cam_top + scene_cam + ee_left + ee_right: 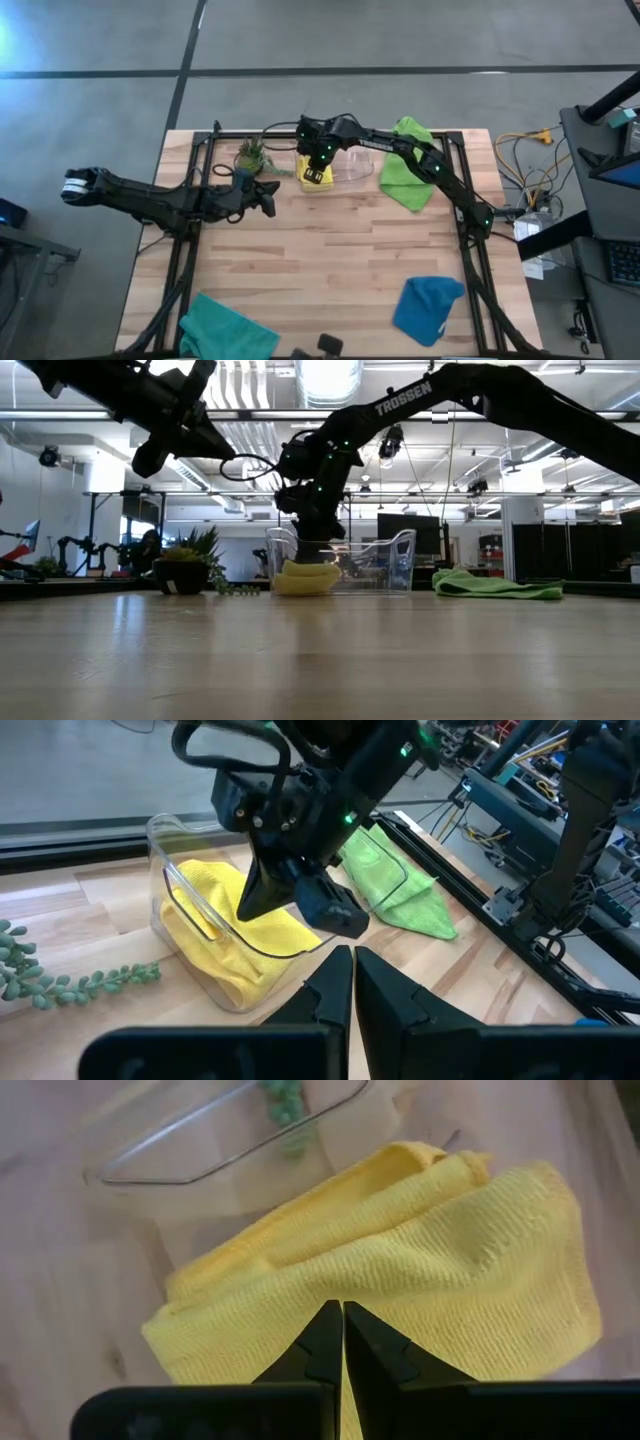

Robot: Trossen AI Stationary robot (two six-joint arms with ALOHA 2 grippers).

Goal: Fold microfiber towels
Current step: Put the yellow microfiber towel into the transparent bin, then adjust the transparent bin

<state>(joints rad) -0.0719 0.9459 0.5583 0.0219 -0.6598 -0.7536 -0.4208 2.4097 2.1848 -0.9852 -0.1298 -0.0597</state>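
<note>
A folded yellow towel (315,180) (420,1260) lies in the left end of a clear plastic bin (352,166) (170,870) at the table's far middle. My right gripper (342,1312) (336,916) is shut and points steeply down right over the towel's top fold. My left gripper (352,956) (270,200) is shut, raised above the table left of the bin, and touches nothing. A lime green towel (408,165) lies rumpled right of the bin. A blue towel (428,308) and a teal towel (225,330) lie at the near edge. My right gripper comes from above with its shut fingertips just over the yellow towel's upper layer (345,1280). Whether the tips touch the cloth I cannot tell. The towel rests on the bin's floor, folded in several layers.
A small potted plant (252,158) (185,565) with a trailing strand (80,985) stands left of the bin, between it and my left arm. The table's middle is bare wood (340,250). Dark frame rails (200,150) run along the table's sides.
</note>
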